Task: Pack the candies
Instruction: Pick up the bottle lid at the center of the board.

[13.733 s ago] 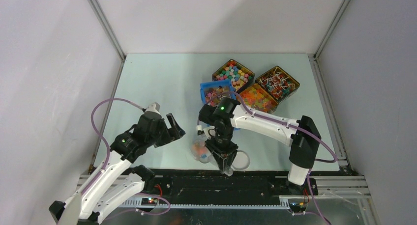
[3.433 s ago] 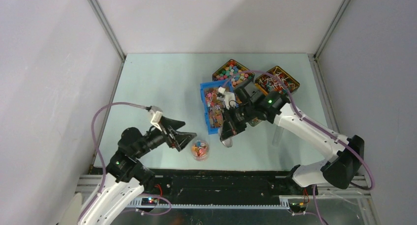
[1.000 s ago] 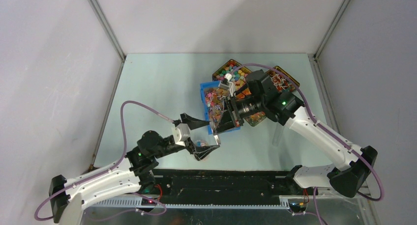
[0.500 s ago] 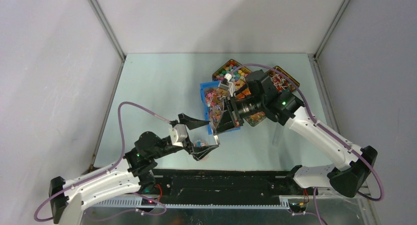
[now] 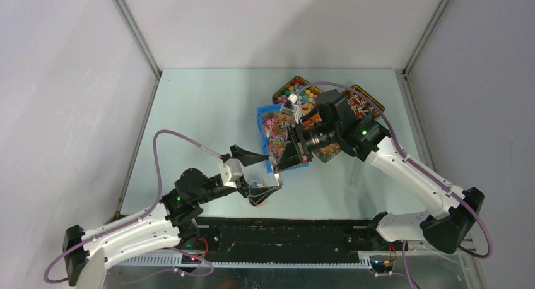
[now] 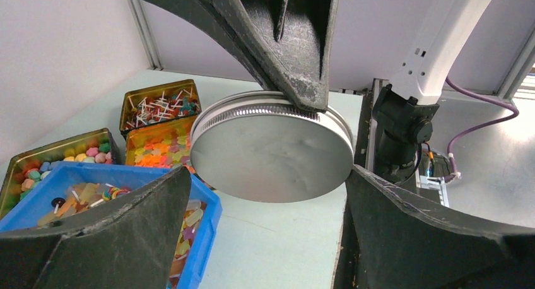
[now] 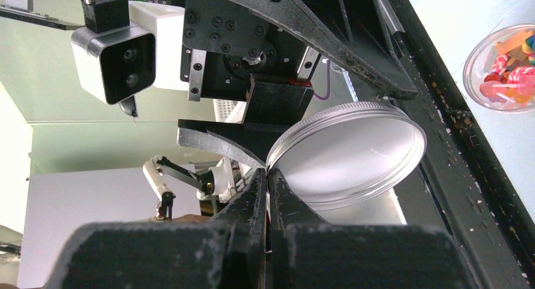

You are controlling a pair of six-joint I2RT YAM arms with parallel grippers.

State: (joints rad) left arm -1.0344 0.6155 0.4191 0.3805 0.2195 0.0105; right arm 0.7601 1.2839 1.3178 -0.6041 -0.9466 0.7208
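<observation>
candies [image 7: 508, 74]: in clear cup [image 5: 257, 197], lower centre of top view, on table [image 5: 202, 112]
lid [image 6: 271, 153]: silver, tilted, above table
right end effector [image 7: 266, 175]: closed, pinching lid rim
left end effector [image 5: 272, 171]: wide open, holding nothing, at lid, high above cup

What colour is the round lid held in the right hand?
Plain silver metal lid, ridged rim; shows best in the left wrist view.

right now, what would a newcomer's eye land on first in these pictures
A round silver lid draws the eye: the shut right tool pinches its rim, holding it up before the wide-open left tool. Behind, toward the table's far right, a blue bin and gold tins brim with colourful candies.
</observation>
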